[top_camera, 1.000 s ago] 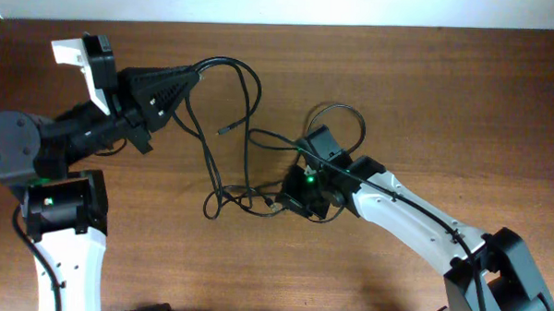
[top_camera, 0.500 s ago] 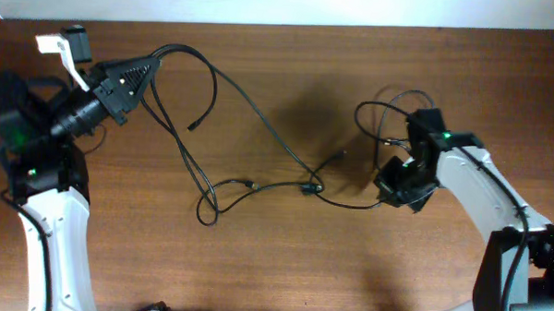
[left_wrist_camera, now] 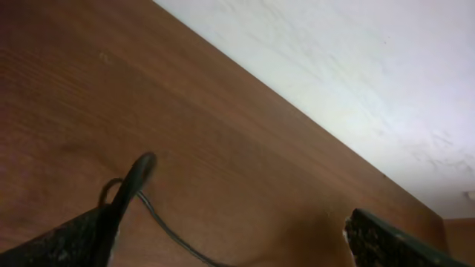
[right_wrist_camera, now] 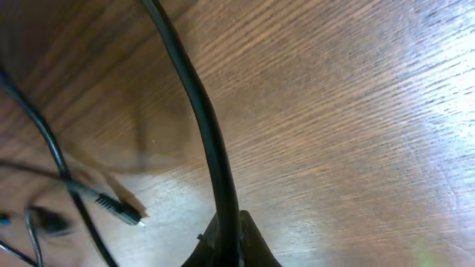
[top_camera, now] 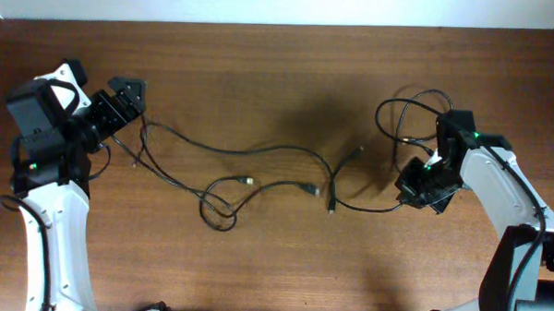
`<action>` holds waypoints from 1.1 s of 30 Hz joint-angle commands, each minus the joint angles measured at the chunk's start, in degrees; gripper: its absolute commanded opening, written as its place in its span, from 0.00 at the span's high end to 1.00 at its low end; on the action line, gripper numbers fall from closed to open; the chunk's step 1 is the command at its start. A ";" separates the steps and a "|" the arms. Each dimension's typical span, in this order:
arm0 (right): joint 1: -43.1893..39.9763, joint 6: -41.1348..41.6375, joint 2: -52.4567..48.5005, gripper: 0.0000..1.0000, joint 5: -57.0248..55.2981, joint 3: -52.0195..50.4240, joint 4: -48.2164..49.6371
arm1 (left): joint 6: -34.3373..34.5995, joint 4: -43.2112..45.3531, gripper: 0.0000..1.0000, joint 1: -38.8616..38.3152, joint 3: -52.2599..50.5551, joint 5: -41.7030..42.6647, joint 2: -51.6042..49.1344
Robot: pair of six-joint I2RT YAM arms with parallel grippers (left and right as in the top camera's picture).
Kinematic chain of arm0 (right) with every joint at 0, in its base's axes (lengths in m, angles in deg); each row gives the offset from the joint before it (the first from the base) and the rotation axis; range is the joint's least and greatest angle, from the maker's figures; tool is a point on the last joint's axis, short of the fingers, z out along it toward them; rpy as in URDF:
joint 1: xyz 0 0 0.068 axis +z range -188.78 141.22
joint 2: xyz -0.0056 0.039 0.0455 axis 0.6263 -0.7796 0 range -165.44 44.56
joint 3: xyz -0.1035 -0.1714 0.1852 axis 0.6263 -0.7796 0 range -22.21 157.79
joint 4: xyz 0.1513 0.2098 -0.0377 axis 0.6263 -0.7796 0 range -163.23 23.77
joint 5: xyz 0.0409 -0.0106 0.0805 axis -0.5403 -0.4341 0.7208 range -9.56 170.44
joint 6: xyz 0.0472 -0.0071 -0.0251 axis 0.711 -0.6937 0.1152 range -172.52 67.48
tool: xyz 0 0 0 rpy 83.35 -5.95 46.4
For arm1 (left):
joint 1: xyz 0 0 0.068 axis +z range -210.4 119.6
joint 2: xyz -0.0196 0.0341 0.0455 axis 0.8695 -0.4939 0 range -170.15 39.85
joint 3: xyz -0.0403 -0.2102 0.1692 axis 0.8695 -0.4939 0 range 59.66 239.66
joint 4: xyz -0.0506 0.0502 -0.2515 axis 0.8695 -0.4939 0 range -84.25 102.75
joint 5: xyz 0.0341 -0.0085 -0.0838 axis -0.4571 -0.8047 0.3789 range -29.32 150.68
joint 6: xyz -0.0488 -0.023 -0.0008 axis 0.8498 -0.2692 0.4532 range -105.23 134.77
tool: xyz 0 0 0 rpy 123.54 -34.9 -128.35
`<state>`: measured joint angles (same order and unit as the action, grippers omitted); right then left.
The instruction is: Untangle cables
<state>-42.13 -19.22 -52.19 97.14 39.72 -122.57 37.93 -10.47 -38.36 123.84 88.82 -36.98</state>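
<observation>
You see thin black cables (top_camera: 213, 148) on a brown table (top_camera: 282, 276) with fine wood stripes. Your left arm (top_camera: 57, 231) and right arm (top_camera: 498, 182) are white and black, with small green lights. The wall (top_camera: 264, 3) is white.

Thin cable (left_wrist_camera: 165, 231) beside spread end effector (left_wrist_camera: 249, 191)

Left end effector (left_wrist_camera: 249, 189) fingers (left_wrist_camera: 67, 237) cut off at bottom edge; cables (right_wrist_camera: 53, 148) blurred in right wrist view.

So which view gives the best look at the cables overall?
Overhead: the cables lie spread across the table, loops and all. The left wrist view catches only a short stretch. The right wrist view shows one cord close-up, pinched at the bottom edge.
</observation>
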 commanded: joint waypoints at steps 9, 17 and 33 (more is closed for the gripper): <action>-0.42 -13.40 20.22 0.96 11.04 1.42 -2.05 | -15.74 -9.49 0.01 -11.54 0.44 -0.79 -0.35; -0.42 -12.90 38.77 0.96 14.78 9.73 -4.55 | -18.95 -9.94 0.01 -22.08 0.42 -2.49 -0.35; -0.37 -19.69 38.82 0.96 24.68 12.98 -16.22 | -18.95 -13.77 0.01 -25.64 0.42 -2.51 -0.35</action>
<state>-42.13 -33.73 -13.13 120.66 51.55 -136.77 20.09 -24.22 -63.89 123.86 86.72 -37.01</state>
